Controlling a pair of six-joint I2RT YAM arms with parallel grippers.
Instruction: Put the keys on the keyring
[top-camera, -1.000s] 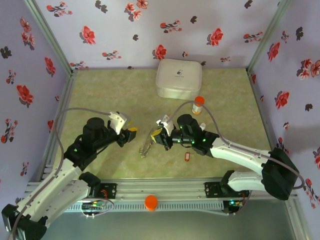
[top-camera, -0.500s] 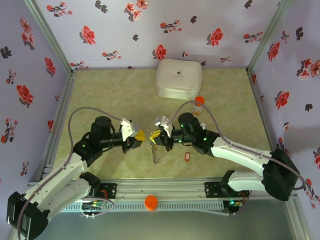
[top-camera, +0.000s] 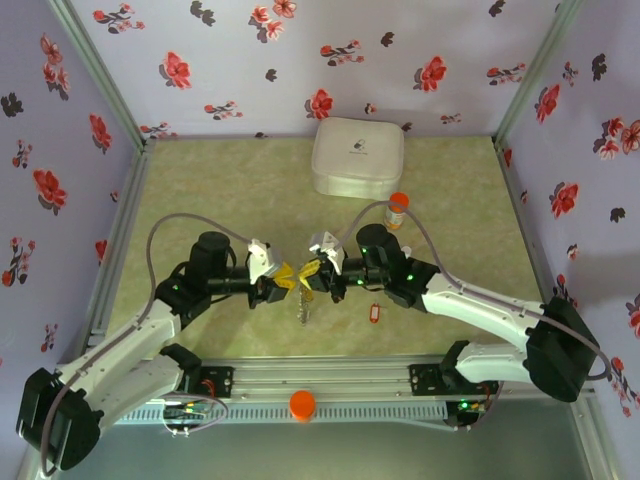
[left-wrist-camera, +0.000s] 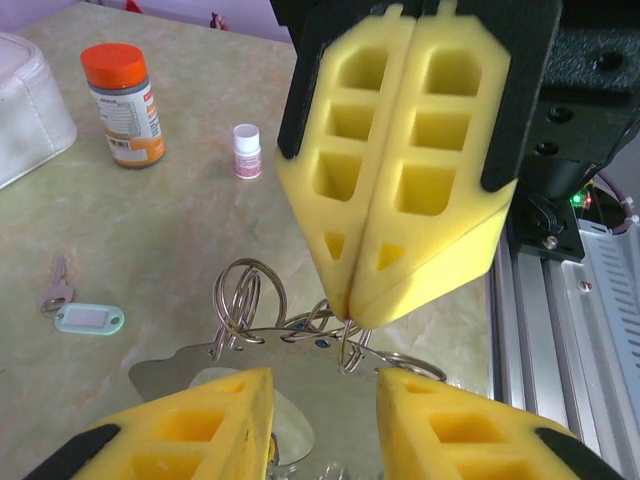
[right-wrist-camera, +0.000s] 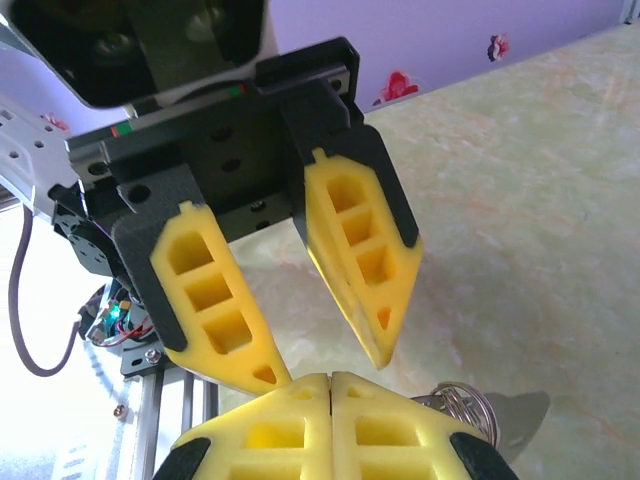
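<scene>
Bare tabletop (top-camera: 220, 190) left of keyring (top-camera: 303, 305)

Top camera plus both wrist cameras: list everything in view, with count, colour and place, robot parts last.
box: one, white, far end of the table
bottle: one, orange cap, in front of the box
vial: one, white, near the bottle
red tag: one, red, on the table by the right forearm
pale tag: one, pale green, on the table
key: one, silvery, beside the pale tag
keyring: one bunch, silvery wire loops, between the grippers
disc: one, orange, on the near rail
left gripper: one, yellow fingers, open, facing the keyring
right gripper: one, yellow fingers, shut on the keyring
</scene>
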